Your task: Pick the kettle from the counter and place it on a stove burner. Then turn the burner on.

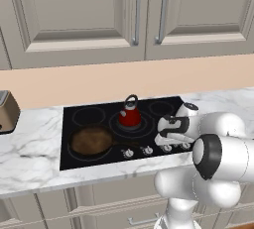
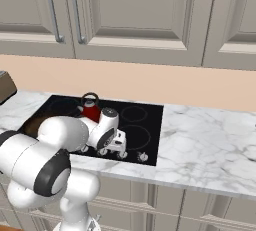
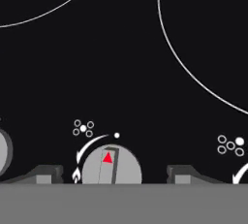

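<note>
One knob [image 3: 111, 166] sits squarely between the two dark fingertips [image 3: 46, 173] of the pincer [image 3: 111, 175] in the hand view, and that is the relation the next move turns on: the grey dial with its red triangle lies straight ahead of the pincer, centred in the gap, with one tip on each side and clear of it. The jaws stand wide around the dial and nothing is gripped yet; I judge that closing them would catch the knob across its width, and a twist would then follow the white curved arrow printed beside it.

The kettle [image 1: 130, 114] already stands on the stove burner [image 1: 149, 124], the large double-ringed circle in the middle of the black cooktop [image 1: 84, 161], behind the row of knobs that runs along the cooktop's front edge. So the placing part looks done, and switching on is what remains. From the base views the pincer [image 1: 166, 143] hangs low over that front edge, to the right of the frying pan [image 1: 91, 141] and in front of the kettle, well clear of both. Whether this dial is the one wired to the kettle's burner I cannot tell for certain; the dot symbol above it is too small to read. The marble table [image 1: 30, 148] runs on either side of the cooktop.
</note>
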### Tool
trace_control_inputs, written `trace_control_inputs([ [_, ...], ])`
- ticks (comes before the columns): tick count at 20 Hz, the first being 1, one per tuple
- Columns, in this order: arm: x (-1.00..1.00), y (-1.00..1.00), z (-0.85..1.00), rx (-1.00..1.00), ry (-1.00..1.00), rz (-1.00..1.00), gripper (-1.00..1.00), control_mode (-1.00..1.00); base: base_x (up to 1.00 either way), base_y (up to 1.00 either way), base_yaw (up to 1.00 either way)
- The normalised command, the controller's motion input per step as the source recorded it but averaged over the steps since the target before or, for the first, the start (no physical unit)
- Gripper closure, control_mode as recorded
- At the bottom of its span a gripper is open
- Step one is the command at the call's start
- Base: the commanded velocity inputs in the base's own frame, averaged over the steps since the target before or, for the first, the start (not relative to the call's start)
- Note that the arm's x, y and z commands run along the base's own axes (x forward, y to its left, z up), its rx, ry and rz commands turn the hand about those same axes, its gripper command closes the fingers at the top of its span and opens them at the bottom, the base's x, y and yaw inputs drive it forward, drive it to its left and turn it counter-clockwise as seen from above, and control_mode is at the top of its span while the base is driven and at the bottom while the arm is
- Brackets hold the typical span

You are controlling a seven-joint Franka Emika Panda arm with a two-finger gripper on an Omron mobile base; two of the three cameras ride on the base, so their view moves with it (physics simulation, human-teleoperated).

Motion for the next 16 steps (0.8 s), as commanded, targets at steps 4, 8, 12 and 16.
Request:
trace_control_inputs([
  [4, -0.03, 0.0, -0.33, 0.0, 0.0, 0.0, 1.0, -1.0, 0.0, 0.0, 0.0],
  [8, -0.13, 0.04, -0.35, 0.0, 0.0, 0.0, 1.0, -1.0, 0.0, 0.0, 0.0],
  [12, -0.22, 0.14, -0.4, 0.0, 0.0, 0.0, 1.0, -1.0, 0.0, 0.0, 0.0],
  [16, -0.26, 0.22, -0.46, 0.0, 0.0, 0.0, 1.0, -1.0, 0.0, 0.0, 0.0],
])
